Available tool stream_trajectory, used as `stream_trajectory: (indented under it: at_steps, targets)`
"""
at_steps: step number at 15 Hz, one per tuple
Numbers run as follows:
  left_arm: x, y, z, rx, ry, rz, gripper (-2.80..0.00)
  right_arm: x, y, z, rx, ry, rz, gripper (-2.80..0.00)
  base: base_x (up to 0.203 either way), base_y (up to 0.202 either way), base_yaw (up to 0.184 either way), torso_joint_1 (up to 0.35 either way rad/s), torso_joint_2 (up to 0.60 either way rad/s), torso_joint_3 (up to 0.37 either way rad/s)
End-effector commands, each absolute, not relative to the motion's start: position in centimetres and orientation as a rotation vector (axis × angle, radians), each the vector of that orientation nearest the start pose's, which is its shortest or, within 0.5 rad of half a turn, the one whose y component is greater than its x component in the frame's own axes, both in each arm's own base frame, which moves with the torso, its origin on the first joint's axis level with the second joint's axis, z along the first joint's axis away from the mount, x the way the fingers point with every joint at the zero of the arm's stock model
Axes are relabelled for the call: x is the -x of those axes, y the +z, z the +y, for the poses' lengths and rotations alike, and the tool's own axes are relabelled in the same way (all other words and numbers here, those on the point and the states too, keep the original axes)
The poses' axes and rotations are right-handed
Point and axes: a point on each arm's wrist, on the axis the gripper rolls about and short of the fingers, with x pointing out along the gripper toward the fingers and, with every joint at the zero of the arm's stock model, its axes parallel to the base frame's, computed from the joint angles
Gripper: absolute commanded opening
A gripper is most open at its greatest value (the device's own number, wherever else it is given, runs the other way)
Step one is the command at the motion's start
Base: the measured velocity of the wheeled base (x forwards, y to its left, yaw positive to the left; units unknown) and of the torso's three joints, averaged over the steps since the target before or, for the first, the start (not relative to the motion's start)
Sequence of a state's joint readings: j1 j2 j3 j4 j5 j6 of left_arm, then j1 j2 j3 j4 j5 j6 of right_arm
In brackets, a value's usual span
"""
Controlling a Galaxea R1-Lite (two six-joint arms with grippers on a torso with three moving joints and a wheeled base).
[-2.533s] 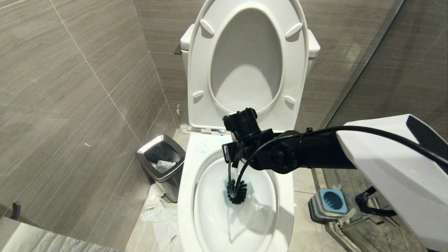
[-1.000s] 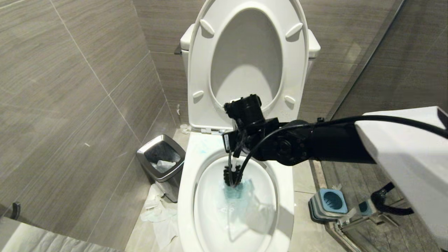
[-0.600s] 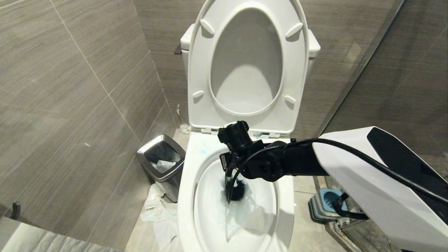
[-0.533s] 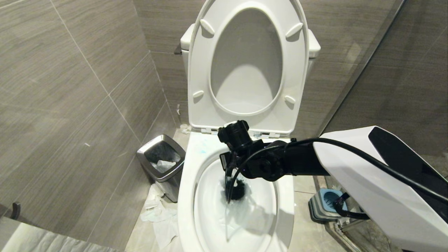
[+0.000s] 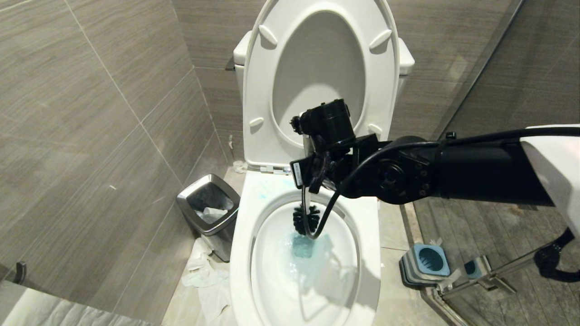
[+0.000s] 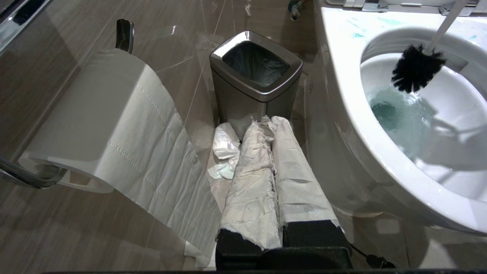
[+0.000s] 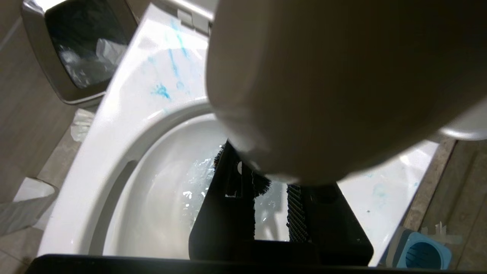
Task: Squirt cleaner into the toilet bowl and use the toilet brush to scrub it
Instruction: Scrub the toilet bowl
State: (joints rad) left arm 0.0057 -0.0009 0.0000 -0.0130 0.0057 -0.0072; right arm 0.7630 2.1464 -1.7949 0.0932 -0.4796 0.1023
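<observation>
The right claw (image 5: 312, 181) reaches in from three o'clock, poised over the back rim of the toilet bowl (image 5: 244, 253), clamped on the thin handle of the toilet brush (image 5: 306, 219). The dark bristle head hangs inside the basin at its twelve o'clock side, just above blue-tinted cleaner (image 5: 303, 246) in the water. A steel-rimmed bin (image 5: 208, 210) stands at nine o'clock of the bowl, and a blue-and-grey holder (image 5: 426, 265) at four o'clock.

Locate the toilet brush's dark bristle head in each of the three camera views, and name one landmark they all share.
Head view: bristle head at the centre, inside the toilet bowl, above the blue water.
Left wrist view: bristle head at upper right, over the water.
Right wrist view: mostly hidden; bristles peek out beside the right tool's fingers.
Shared landmark: the steel-rimmed bin.
</observation>
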Motion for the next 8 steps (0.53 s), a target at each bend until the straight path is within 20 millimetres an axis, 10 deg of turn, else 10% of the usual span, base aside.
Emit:
stream_trajectory:
  at_steps: [1,8]
  targets:
    - [2.2,7.5,0.0,0.009,0.012,-0.006,-2.8,-32.1,23.5,29.3,0.14,0.261,0.349,-2.8,0.0,0.0,0.0,0.0,0.0,0.0]
    - [2.2,7.5,0.0,0.008,0.012,-0.008,-2.8,-35.4,15.4,31.7,0.223,0.236,0.479,-2.8,0.0,0.0,0.0,0.0,0.0,0.0]
